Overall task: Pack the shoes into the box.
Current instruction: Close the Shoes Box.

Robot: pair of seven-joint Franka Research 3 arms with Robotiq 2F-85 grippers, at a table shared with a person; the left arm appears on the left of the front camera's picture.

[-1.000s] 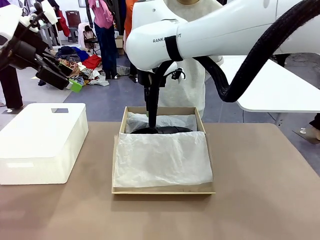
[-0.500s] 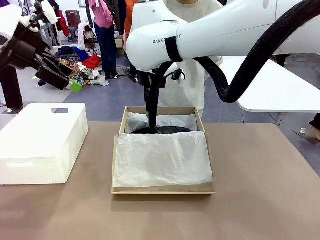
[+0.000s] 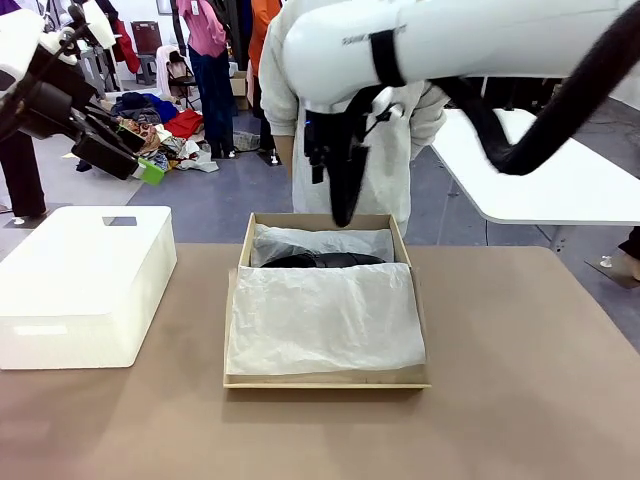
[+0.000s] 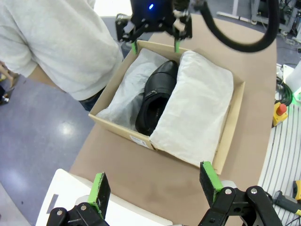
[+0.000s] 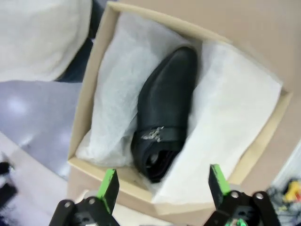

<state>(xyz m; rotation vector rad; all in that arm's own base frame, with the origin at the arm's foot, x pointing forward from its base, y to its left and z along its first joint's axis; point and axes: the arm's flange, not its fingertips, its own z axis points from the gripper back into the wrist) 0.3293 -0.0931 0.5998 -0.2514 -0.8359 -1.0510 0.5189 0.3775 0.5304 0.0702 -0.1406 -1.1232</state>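
1. One glossy black leather slip-on shoe (image 5: 164, 110) with a small silver buckle across its top lies in the far part of the shallow brown cardboard box (image 3: 326, 381), nested in crumpled white tissue paper (image 3: 325, 320).
2. More of that tissue covers the near part of the box; I cannot tell what lies under it.
3. My right gripper (image 3: 340, 212) hangs above the far end of the box, over the shoe and clear of it. Its fingers are spread wide and hold nothing.
4. Seen from my right wrist, the shoe lies between my two green pads (image 5: 109, 183), toe pointing away.
5. My left gripper (image 3: 150, 170) is raised at my left, well apart from the box, above the large white rounded plastic bin (image 3: 85, 280). Its fingers are also spread and empty.
6. On the beige table (image 3: 520, 400) the box stands in the middle, with the bin to its left and apart from it.
7. A person in a pale shirt (image 3: 390, 170) stands just beyond the box's far side.
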